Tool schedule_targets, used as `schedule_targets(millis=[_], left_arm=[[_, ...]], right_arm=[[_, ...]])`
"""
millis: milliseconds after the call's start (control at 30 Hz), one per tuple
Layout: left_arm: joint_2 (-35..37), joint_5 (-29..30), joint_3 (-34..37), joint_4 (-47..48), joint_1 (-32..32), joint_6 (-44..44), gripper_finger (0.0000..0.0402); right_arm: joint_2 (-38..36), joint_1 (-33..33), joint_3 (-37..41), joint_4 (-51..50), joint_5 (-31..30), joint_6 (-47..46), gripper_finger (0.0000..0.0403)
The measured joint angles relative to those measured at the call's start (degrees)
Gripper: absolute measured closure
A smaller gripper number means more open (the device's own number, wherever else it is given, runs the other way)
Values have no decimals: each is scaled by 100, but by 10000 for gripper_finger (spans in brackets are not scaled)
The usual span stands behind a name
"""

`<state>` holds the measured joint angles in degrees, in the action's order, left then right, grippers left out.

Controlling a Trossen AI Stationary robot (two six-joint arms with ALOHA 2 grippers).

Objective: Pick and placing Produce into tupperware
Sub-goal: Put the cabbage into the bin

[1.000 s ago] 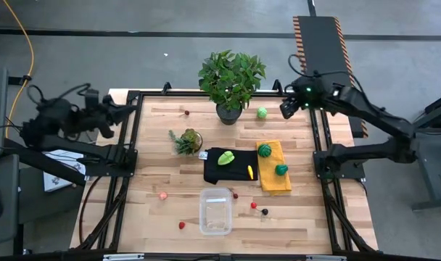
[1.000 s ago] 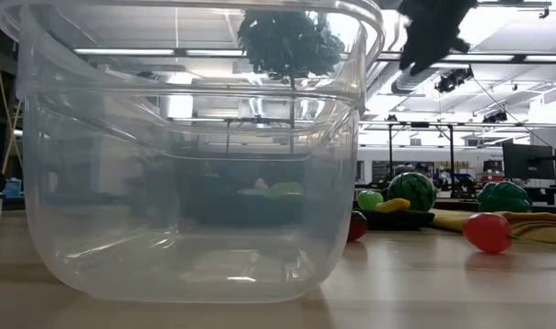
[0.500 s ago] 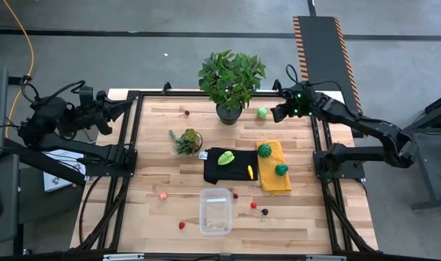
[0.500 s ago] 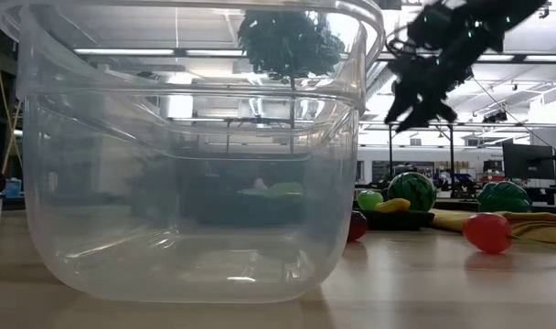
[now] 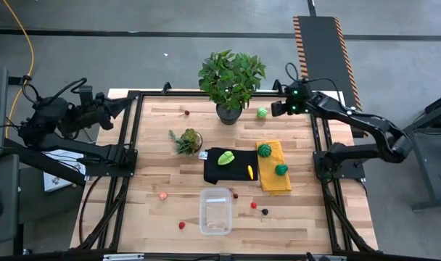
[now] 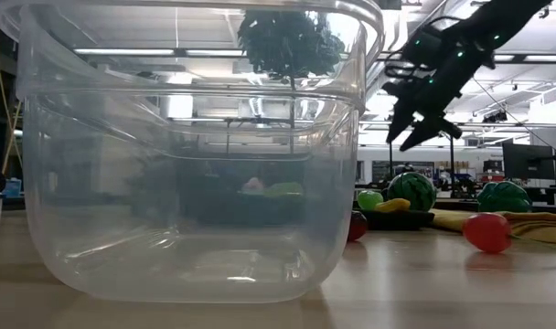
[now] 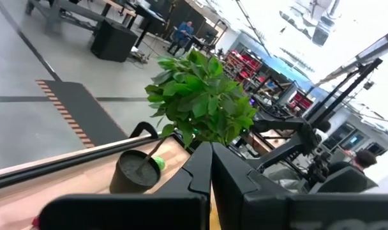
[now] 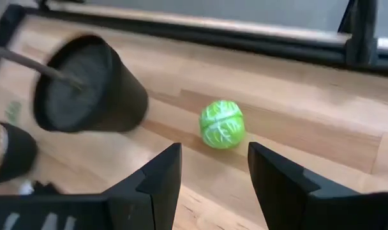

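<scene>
A: How is the lime-green ball (image 8: 223, 124) likely to handle?

B: It is judged light, hard and prone to rolling; its round sides should be pinched. It lies beside the plant pot (image 8: 85, 86), far from the container (image 5: 215, 211).

A: The claws?

B: The right claw (image 8: 213, 169) is held partly open, empty, above it; the left claw (image 7: 210, 167) is shut off the tabletop (image 5: 162, 159). Smooth wood is seen, a workshop beyond.

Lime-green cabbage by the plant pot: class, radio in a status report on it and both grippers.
Right gripper open, above lime-green cabbage. Left gripper shut, parked off table's left edge. Tupperware empty. Black plant pot close beside cabbage.
</scene>
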<state>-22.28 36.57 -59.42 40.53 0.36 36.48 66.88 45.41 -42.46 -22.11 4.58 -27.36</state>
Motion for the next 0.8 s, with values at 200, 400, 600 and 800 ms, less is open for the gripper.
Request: schedule_targets(millis=[200,400,600,800], left_arm=[[0,56,0,-2,0,32,401],[0,55,0,0,0,181,401],[0,55,0,4,0,261,401],[0,55,0,17,0,263,401]], right_arm=[[820,11,-157,1,143,623,217],[1182,11,-261,54,260,989,168],[1205,11,-282,360,255,1315,107],[1272,11,-284,411,181,1436,68]])
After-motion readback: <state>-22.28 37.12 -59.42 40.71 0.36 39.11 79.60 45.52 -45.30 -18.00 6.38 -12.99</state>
